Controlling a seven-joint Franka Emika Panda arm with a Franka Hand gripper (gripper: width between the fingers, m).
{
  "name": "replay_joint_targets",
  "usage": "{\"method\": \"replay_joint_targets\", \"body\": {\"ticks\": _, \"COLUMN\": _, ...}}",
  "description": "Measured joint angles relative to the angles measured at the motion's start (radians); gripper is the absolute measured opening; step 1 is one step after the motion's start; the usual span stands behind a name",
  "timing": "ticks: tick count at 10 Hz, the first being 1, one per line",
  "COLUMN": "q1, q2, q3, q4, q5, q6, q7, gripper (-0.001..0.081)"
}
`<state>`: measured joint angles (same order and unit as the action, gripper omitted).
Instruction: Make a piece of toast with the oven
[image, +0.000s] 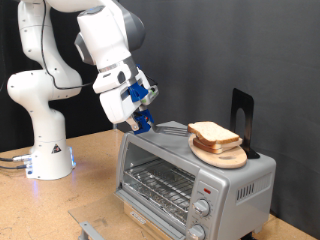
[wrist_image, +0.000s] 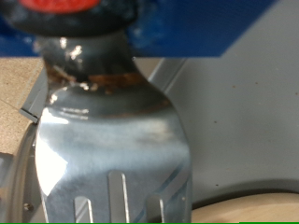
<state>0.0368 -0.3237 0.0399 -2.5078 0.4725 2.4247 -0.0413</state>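
My gripper (image: 140, 112), with blue fingers, is shut on the handle of a slotted metal spatula (image: 172, 128). It holds the blade low over the top of the silver toaster oven (image: 230, 185), pointing at the piled bread slices (image: 213, 133) on the round wooden board (image: 222, 157). In the wrist view the spatula (wrist_image: 112, 131) fills the picture below the gripper (wrist_image: 89, 37), over the oven's grey top (wrist_image: 234, 112). The oven's glass door (image: 155, 178) is folded down open, with the wire rack behind it. No single piece of toast shows apart from the pile.
Two round knobs (image: 203, 208) sit on the oven's front at the exterior view's right. A black upright stand (image: 241, 108) rises behind the board. The robot's white base (image: 45, 150) stands at the left on the wooden table (image: 90, 170). A grey part (image: 90, 226) lies at the bottom edge.
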Motion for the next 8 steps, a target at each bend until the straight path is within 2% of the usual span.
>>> {"method": "replay_joint_targets", "body": {"ticks": 8, "q1": 0.002, "q2": 0.006, "q3": 0.059, "q4": 0.024, "q5": -0.001, "q6": 0.002, "q7": 0.083, "gripper": 0.0489}}
